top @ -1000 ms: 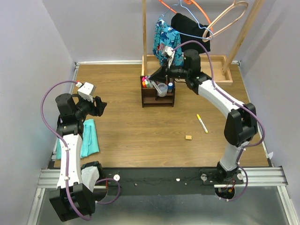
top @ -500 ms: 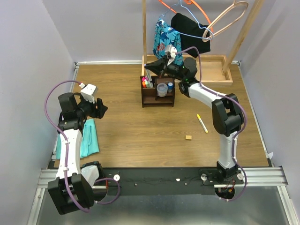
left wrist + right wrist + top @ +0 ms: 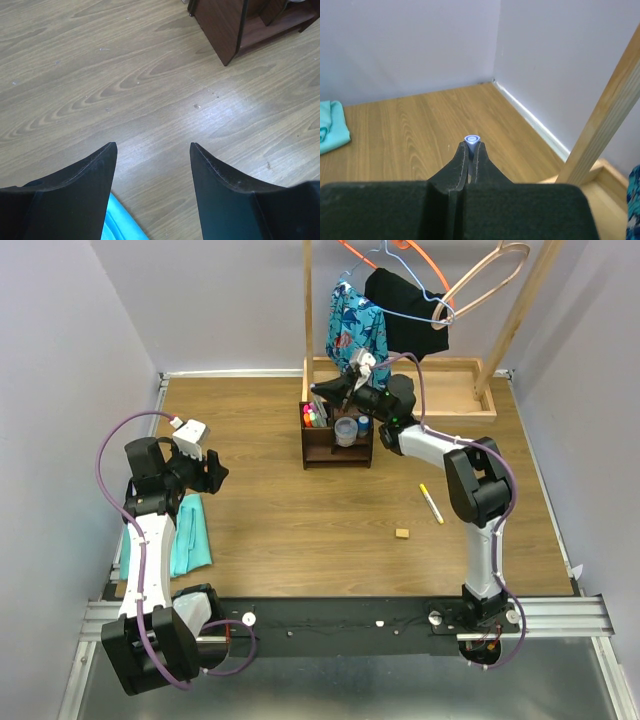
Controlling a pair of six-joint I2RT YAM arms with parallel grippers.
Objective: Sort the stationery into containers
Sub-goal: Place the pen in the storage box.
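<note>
My right gripper (image 3: 326,392) hangs just above the back left corner of the dark brown organizer (image 3: 337,452). It is shut on a thin marker, whose blue cap (image 3: 473,139) shows end-on between the fingertips. The organizer holds highlighters (image 3: 310,419) on its left side and a clear round tub (image 3: 346,430) in the middle. On the table to the right lie a white marker with a yellow cap (image 3: 431,503) and a tan eraser (image 3: 402,533). My left gripper (image 3: 214,471) hovers open and empty at the far left, with the organizer's corner (image 3: 235,30) ahead of it.
A teal cloth (image 3: 186,535) lies under the left arm, close to the left gripper (image 3: 152,150). The clothes rack's wooden tray (image 3: 470,390), its post (image 3: 610,115) and the hanging clothes (image 3: 355,325) stand right behind the organizer.
The right arm has folded in and turned. Its gripper has moved a little, staying near the organizer's back left corner. The left gripper has shifted slightly.
</note>
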